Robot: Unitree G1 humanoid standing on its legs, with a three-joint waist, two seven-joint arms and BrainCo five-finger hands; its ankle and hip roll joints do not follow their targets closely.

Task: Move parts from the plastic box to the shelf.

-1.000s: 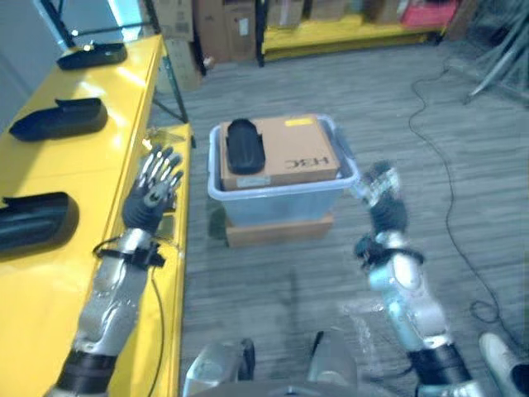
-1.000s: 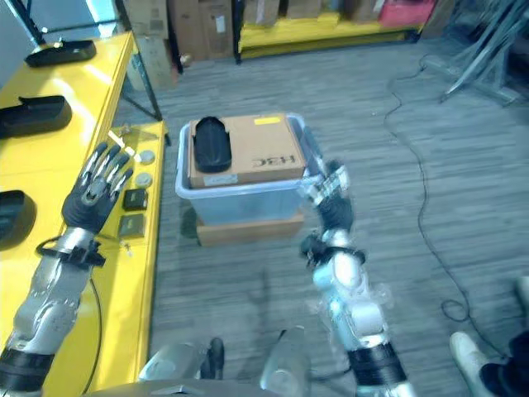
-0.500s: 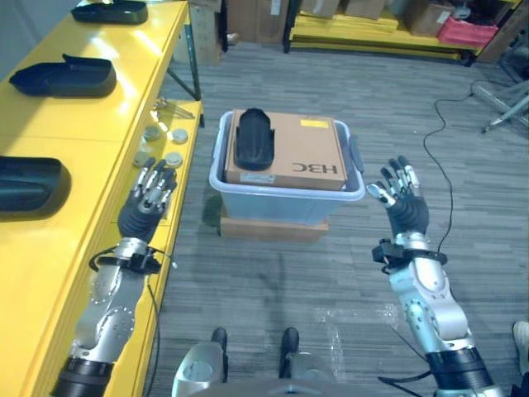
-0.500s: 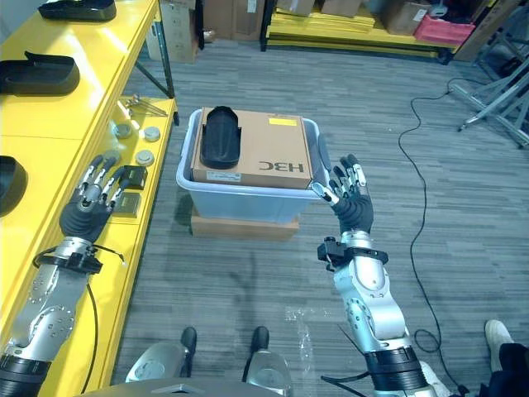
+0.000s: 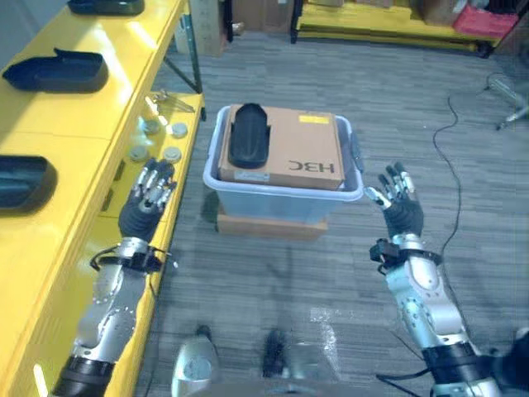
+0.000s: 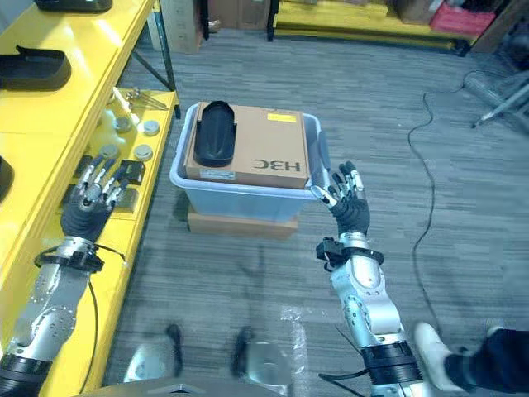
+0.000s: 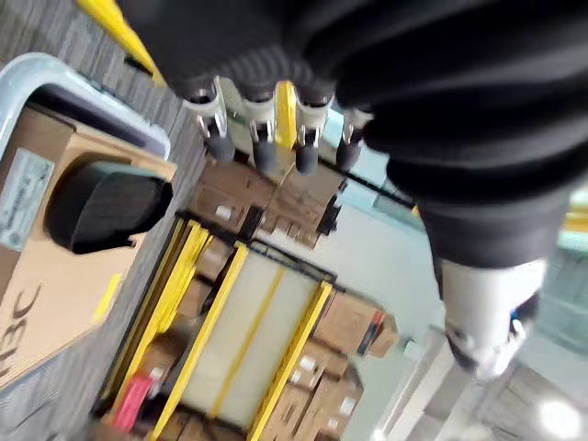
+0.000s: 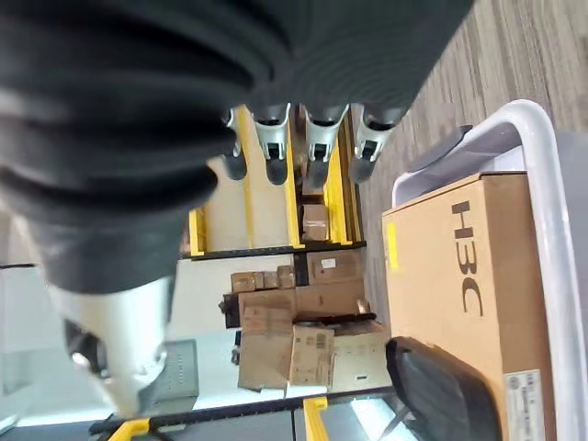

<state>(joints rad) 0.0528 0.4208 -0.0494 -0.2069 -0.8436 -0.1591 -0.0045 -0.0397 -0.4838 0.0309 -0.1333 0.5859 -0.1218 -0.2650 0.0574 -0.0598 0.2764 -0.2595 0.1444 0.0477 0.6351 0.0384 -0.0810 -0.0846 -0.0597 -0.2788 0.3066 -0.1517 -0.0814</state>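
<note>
On the left stands a long yellow shelf [image 5: 58, 107]. Three black parts [image 5: 56, 71] lie on top of it, and some small round bits [image 5: 161, 141] sit on its lower step. The robot's left hand [image 5: 145, 207] is held up beside the shelf, with its fingers straight and spread apart, holding nothing. In the middle, on a low cardboard box, is the plastic box [image 5: 281, 194]. A brown cardboard box [image 5: 293, 153] sits inside it, and one black part [image 5: 246, 136] lies on top of the cardboard. The right hand [image 5: 401, 207] is up just beside the box's right corner, fingers spread wide and empty.
</note>
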